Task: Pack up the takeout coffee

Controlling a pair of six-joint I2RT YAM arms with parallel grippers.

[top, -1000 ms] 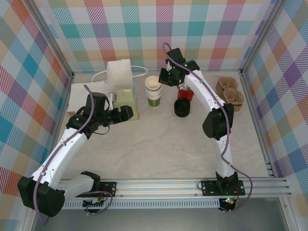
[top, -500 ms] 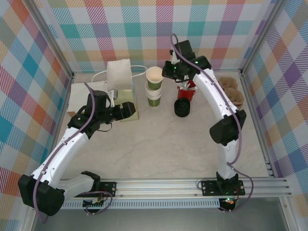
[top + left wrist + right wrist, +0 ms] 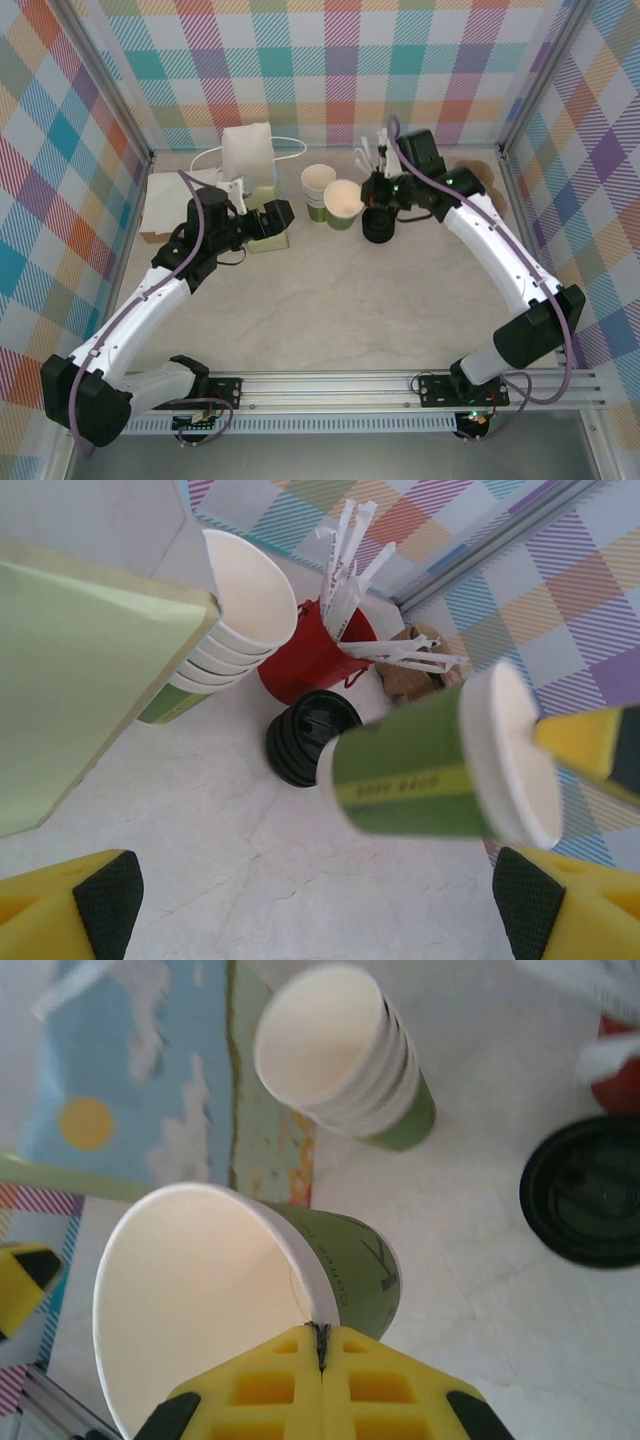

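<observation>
Jaws on the left gripper (image 3: 278, 214) are spread wide with nothing between them, just beside the pale green bag (image 3: 80, 680). Next along is the stack of spare cups (image 3: 318, 184), and right after it the coffee cup (image 3: 343, 200), held up off the table between the two arms. It lies to the right of those open left jaws, but the right arm is nearer. In fact the right gripper (image 3: 320, 1345) has it, fingers pinched tight on the rim. From above the mouth faces up and the long axis leans a little. The wall is pale green, the inside cream and bare, and there's no lid on it. The black lids (image 3: 378, 226) sit on the table just to its right, with the red cup of white sticks (image 3: 312, 660) behind them. My call: the cup needs setting down upright before any lid goes on.
</observation>
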